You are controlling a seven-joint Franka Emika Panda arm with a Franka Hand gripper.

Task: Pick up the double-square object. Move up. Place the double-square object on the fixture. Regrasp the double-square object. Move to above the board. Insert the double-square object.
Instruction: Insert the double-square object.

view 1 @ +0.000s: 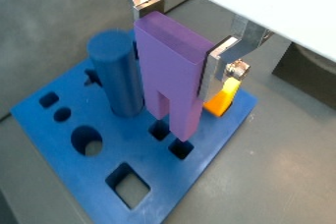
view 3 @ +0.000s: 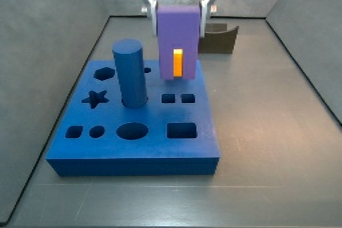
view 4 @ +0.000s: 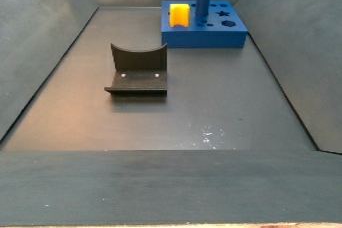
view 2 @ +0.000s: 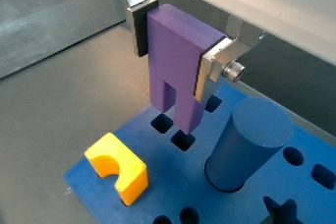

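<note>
Most steps look done: claw [view 2: 178,59], its silver fingers clamped on tall purple plastic double-square object [view 2: 178,66], hangs w/ block's legs just above flat blue board's [view 2: 98,194] paired square holes [view 2: 171,132]; insertion remains. Dark fixture [view 4: 136,70] sits empty, well apart.

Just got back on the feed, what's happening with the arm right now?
The gripper is shut on the purple stepped plastic block, holding it upright above the large flat blue board. The block's two legs hang just over the paired square holes, not yet in. A tall blue cylinder already stands in the board, and a yellow block rests loose on the board's surface. The dark fixture stands bare, away from the board.
</note>
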